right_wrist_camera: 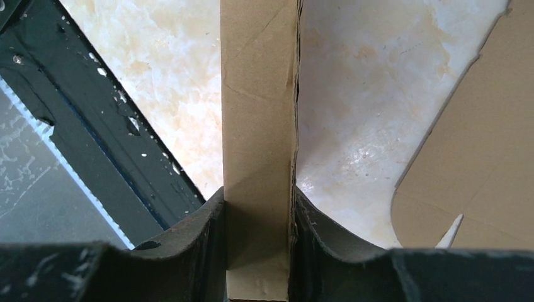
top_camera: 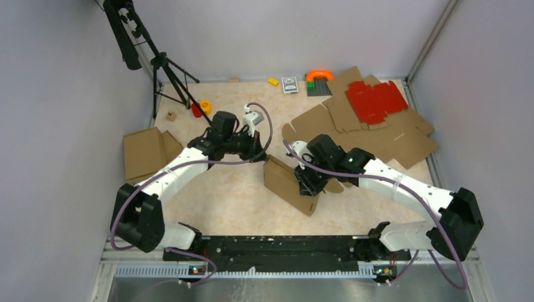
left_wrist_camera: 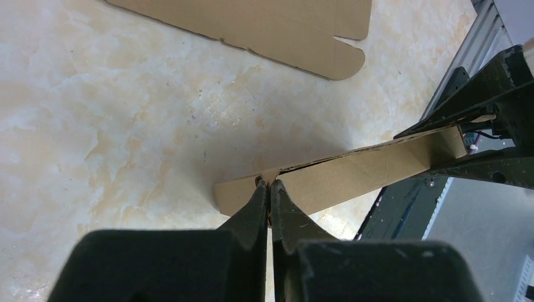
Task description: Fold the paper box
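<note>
Middle of the table (top_camera: pixel 220 201), right between my two arms, is where the paper box (top_camera: pixel 286 182) sits. It's partly folded and propped up on edge instead of lying flat.

So my right gripper (right_wrist_camera: pixel 258 211) has a proper hold on it. A folded strip of the brown cardboard runs straight up between the fingers (right_wrist_camera: pixel 204 220), and both pads are pressed against its sides, so the jaws are about as far apart as that strip is wide. From above, that grip is on the box's right side, near the end closest to me.

My left gripper (left_wrist_camera: pixel 269 187) is fully closed, tips together. They're right up against the far end of the box, touching its corner. Honestly can't tell from the wrist view whether any sliver of cardboard is actually caught between them.

Other stuff around: a pile of flat brown cardboard (top_camera: pixel 403 141) at the far right with a red die-cut sheet (top_camera: pixel 376 100) lying on top, a folded cardboard box (top_camera: pixel 146 152) over on the left, and a black tripod (top_camera: pixel 160 66) in the far left corner.
</note>
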Controlling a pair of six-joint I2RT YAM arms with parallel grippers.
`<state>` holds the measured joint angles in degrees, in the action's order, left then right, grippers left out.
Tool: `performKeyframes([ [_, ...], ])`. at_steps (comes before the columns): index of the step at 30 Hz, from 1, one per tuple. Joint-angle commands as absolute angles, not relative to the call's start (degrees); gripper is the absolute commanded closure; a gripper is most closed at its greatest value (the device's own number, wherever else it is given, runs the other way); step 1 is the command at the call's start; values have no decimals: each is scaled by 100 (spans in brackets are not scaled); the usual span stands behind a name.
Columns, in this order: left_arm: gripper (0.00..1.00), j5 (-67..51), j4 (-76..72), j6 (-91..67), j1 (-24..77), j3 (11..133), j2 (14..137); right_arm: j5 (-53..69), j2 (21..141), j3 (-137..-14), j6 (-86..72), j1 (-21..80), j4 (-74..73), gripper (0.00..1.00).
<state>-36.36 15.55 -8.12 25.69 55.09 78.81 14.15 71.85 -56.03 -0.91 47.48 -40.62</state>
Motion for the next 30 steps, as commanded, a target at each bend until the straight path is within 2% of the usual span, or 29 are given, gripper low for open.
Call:
performKeyframes([
  [1,100,-3550,1738,-1033,2609,5790,7846,1099,7105,-5848,-29,4805,-3883,80],
  [15,100,-3646,1563,-1626,2691,5445,7879,897,7011,-5764,-92,4799,-3713,80],
  [23,100,-3220,1450,-1553,2871,5133,7612,624,6914,-5633,-135,4799,-3526,79],
  [30,100,-2363,1512,-1363,3262,4946,7387,459,6890,-5539,-108,4799,-3395,74],
])
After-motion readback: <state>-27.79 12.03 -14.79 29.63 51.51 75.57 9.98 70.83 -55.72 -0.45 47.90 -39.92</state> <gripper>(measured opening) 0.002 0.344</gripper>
